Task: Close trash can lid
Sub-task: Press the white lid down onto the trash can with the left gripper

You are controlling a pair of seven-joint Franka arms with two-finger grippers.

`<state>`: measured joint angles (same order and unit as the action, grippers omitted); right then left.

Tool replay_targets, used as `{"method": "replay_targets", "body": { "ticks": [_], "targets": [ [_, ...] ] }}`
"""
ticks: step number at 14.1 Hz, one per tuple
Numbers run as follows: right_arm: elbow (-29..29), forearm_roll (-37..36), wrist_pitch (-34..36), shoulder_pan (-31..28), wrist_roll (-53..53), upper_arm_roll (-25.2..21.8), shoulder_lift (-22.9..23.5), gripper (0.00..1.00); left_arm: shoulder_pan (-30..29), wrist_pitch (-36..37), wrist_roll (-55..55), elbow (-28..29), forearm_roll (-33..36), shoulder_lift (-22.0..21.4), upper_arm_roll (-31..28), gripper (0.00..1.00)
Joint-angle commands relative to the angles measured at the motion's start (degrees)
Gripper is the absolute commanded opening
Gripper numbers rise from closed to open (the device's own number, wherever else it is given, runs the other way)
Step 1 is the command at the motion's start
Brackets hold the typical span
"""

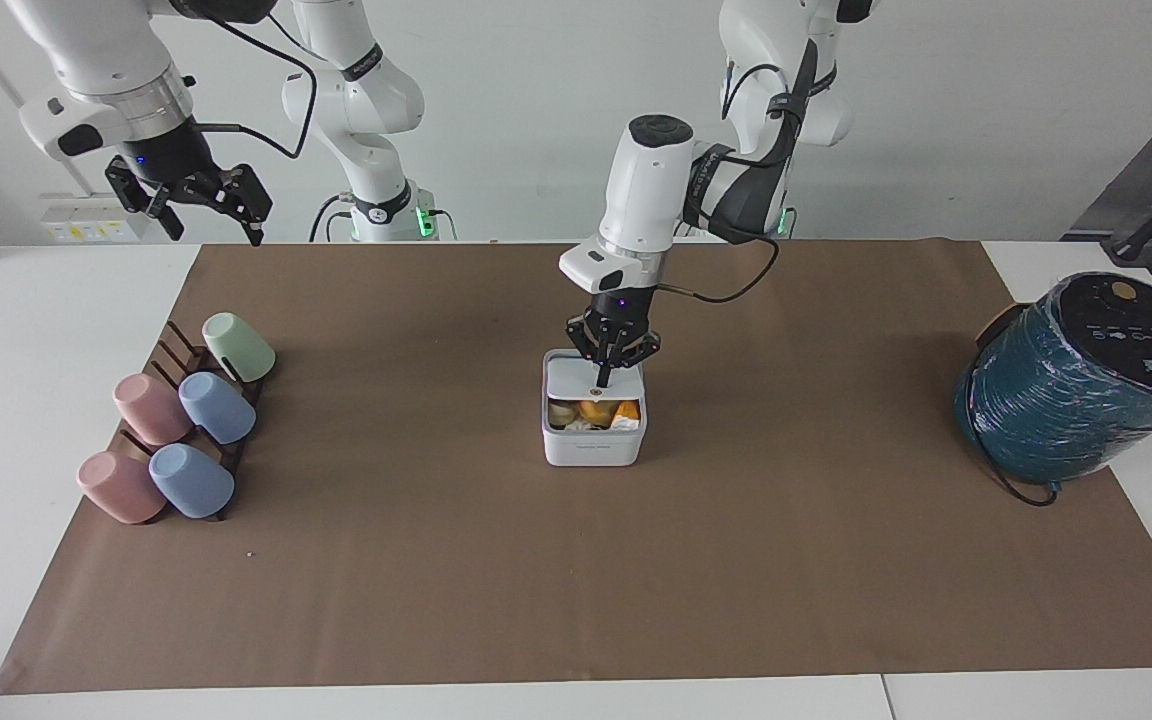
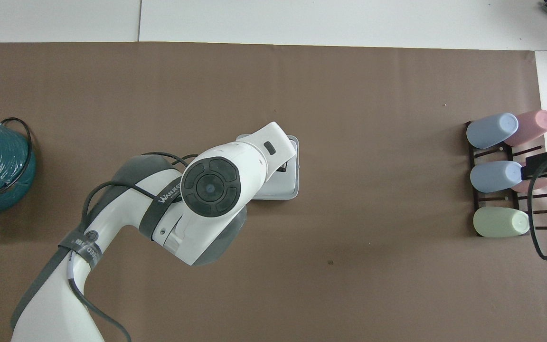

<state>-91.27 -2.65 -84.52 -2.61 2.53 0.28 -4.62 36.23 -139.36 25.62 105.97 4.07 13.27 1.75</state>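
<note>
The small white trash can [image 1: 593, 447] stands in the middle of the brown mat. Its lid [image 1: 573, 374] is tilted down over the opening, with a gap at the front edge where yellow and orange scraps [image 1: 596, 410] show. My left gripper [image 1: 603, 381] is shut, and its tip presses on top of the lid near the orange dot. In the overhead view the left arm covers most of the trash can [image 2: 294, 191] and hides the gripper. My right gripper [image 1: 208, 214] is open and waits in the air at the right arm's end of the table.
A dark rack with several pastel cups [image 1: 176, 430] lies at the right arm's end of the mat, also in the overhead view [image 2: 499, 173]. A large teal-wrapped cylinder [image 1: 1076, 380] with a black cable stands at the left arm's end.
</note>
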Motion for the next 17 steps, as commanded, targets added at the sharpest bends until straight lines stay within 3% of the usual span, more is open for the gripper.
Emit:
{"method": "replay_targets", "body": {
  "ticks": [1,11,17],
  "targets": [
    [-1.7,0.2,-1.4,-0.3,-1.2,0.2,-1.4,1.0,-0.4,-2.5,1.0,-0.9,2.3,2.5,0.1,0.0],
    [-1.7,0.2,-1.4,-0.3,-1.2,0.2,-1.4,1.0,-0.4,-4.3,1.1,-0.7,4.1,6.7,-0.1,0.0],
    [-1.7,0.1,-1.4,-0.3,-1.2,0.2,-1.4,1.0,-0.3,1.3,1.4,-1.7,4.0,3.2,-0.2,0.0]
  ]
}}
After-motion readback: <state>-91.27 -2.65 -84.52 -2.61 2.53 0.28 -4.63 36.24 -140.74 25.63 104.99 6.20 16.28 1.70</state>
